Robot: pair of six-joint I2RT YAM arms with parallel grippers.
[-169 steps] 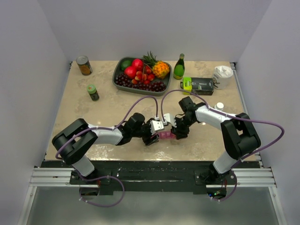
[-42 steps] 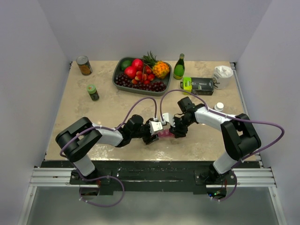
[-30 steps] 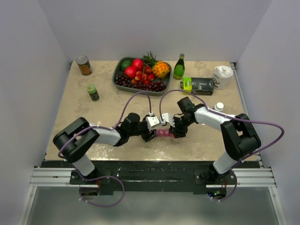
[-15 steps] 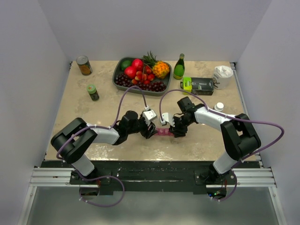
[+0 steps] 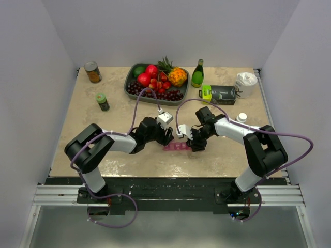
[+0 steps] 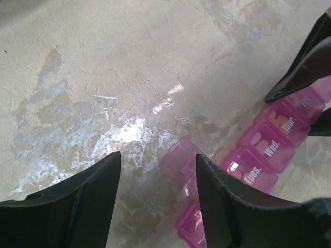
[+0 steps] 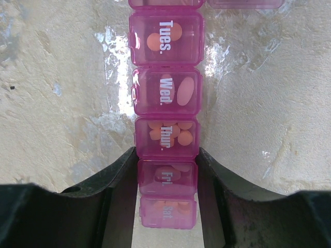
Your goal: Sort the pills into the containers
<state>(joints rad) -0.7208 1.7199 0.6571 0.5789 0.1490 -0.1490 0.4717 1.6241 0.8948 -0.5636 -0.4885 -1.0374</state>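
Note:
The pink pill organizer (image 5: 176,146) lies on the table between the two arms. In the right wrist view its lidded compartments (image 7: 165,98) hold orange pills (image 7: 178,132). My right gripper (image 7: 166,155) is shut on the organizer, with its fingers pressed against both sides at the Fri compartment; it also shows in the top view (image 5: 195,144). My left gripper (image 6: 158,157) is open and empty, hovering over the organizer's left end (image 6: 248,165), where one lid (image 6: 181,159) stands flipped open. In the top view the left gripper (image 5: 166,135) sits just behind that end.
A fruit tray (image 5: 130,88), a green glass bottle (image 5: 197,73), a black box (image 5: 222,94) and a white crumpled cup (image 5: 246,81) stand at the back. A can (image 5: 92,72) and a green-capped bottle (image 5: 102,101) stand back left. A white bottle (image 5: 241,117) stands by the right arm.
My left gripper has moved off the organizer's left end and drawn back toward the fruit tray, leaving that end uncovered. The right gripper has kept its hold and barely moved.

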